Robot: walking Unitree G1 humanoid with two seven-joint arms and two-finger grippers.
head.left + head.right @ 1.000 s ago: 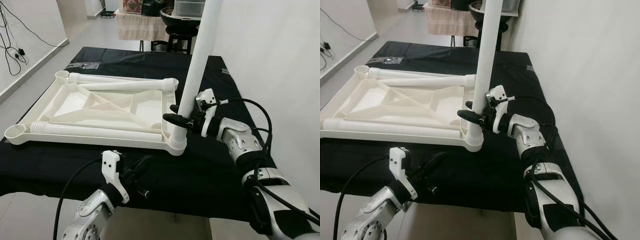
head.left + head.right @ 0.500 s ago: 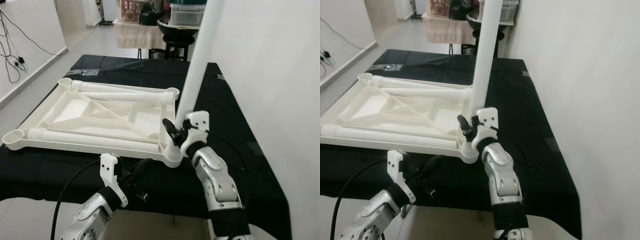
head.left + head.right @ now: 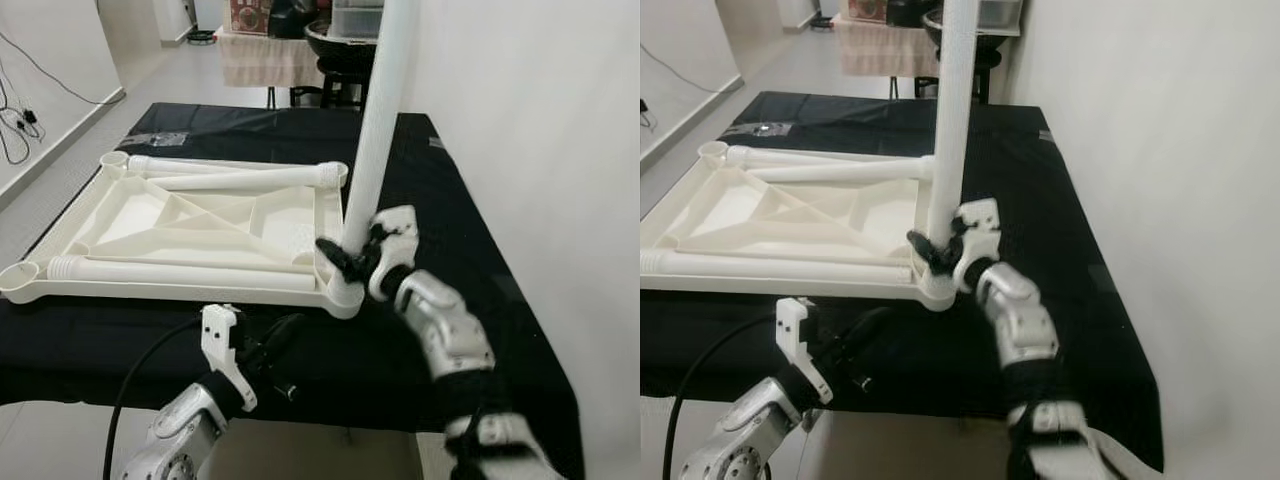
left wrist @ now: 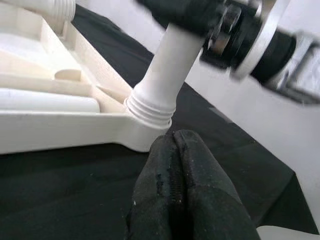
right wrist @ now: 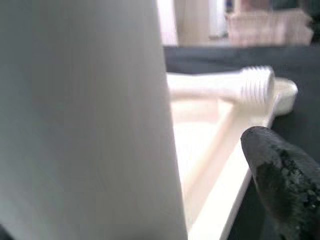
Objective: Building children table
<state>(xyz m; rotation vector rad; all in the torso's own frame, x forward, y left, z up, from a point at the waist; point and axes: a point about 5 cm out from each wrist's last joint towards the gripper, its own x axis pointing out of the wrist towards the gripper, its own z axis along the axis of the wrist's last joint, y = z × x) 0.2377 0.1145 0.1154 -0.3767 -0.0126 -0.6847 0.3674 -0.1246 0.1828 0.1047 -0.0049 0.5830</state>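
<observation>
Leg [image 3: 375, 130]: upright in near right socket of inverted tabletop [image 3: 130, 215] | right gripper [image 3: 350, 262]: open low around leg | left gripper [image 4: 180, 200]: closed, empty, near table edge | risk: tilted leg may cross-thread

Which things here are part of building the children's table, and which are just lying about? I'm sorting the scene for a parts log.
Part of the job:
- upside-down white tabletop
- upright leg standing in the near right corner socket
- three loose legs lying in the tabletop
- right claw open around the upright leg
- left claw, shut, near the table edge

Lying about:
- black cloth
- clear packet
- stool behind
</observation>
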